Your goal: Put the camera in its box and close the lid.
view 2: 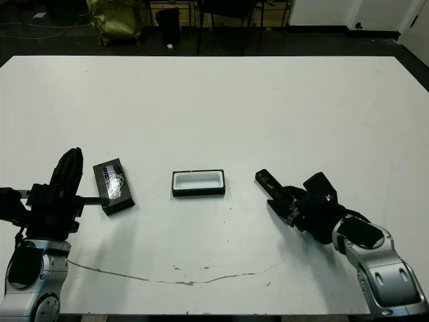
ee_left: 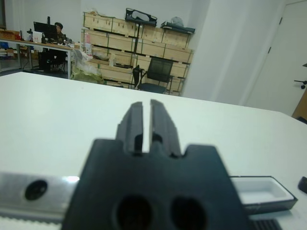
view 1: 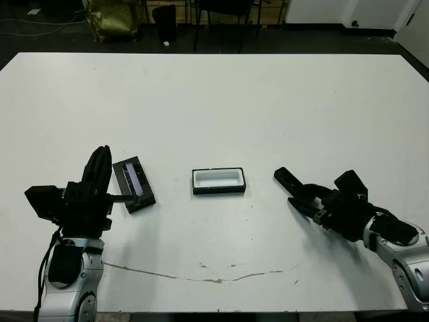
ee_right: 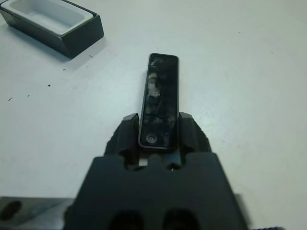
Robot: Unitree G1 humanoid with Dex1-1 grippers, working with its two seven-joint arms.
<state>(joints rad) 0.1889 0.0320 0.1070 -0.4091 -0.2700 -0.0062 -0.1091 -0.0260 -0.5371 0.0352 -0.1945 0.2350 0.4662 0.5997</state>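
Right tool (ee_right: 158,139) grips the camera (ee_right: 159,98) between its fingers.
Box (view 1: 218,181) sits open mid-bench, bare white bench (view 1: 221,107) around; left tool (ee_left: 143,125) pinched narrow beside the lid (view 1: 134,184).

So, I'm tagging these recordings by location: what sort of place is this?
Likely a lab or workshop with storage: stacked cardboard boxes line the back wall, an office chair stands before them, and a person sits at a desk with a monitor.

The box (view 1: 218,181) lies between the lid (view 1: 134,184) and the camera (view 1: 289,180).
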